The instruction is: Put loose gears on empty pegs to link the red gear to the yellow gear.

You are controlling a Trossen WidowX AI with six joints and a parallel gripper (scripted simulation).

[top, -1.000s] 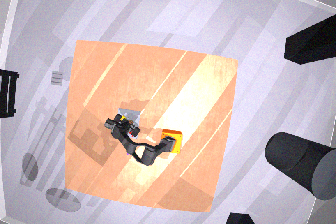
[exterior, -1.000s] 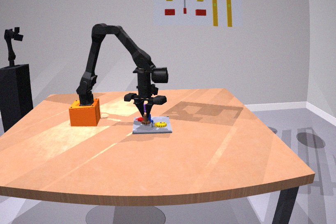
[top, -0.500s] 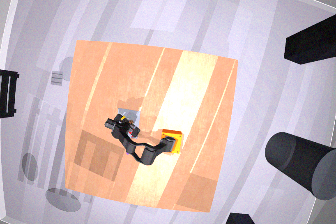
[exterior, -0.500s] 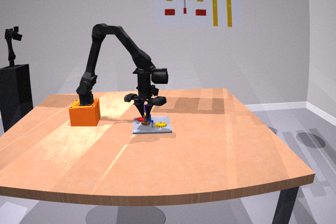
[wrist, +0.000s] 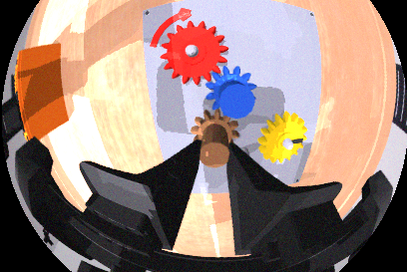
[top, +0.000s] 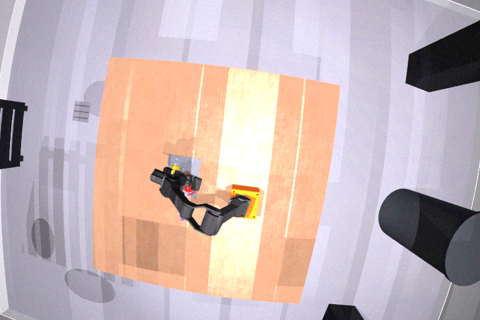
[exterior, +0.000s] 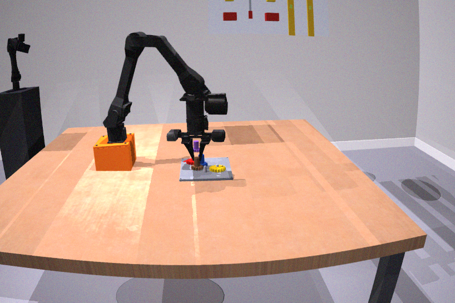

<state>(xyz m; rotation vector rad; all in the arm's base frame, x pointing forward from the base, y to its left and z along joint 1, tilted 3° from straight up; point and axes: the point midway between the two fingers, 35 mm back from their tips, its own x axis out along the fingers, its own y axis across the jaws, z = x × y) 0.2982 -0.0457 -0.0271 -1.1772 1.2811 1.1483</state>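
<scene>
My gripper [exterior: 197,157] [wrist: 214,146] is shut on the upright handle of the brown gear [exterior: 197,167] [wrist: 201,126], low over the grey board [top: 196,165] [exterior: 187,175] [wrist: 284,32]. Whether that gear sits flat is hidden. The blue gear [exterior: 202,162] [wrist: 236,99] stands on the board, its teeth at those of the red gear [top: 188,189] [exterior: 188,161] [wrist: 180,62] and close to the brown gear's. The yellow gear [top: 175,168] [exterior: 217,169] [wrist: 277,136] is apart from the brown one. A bare peg [exterior: 204,169] shows between them. The purple gear [top: 182,219] [exterior: 196,145] stands off the board.
The arm's orange base block [top: 253,204] [exterior: 114,156] [wrist: 42,82] stands on the wooden table [top: 147,107] [exterior: 279,225], beside the board. The red arrow [wrist: 162,29] curves by the red gear. In the exterior view the purple gear shows behind the fingers.
</scene>
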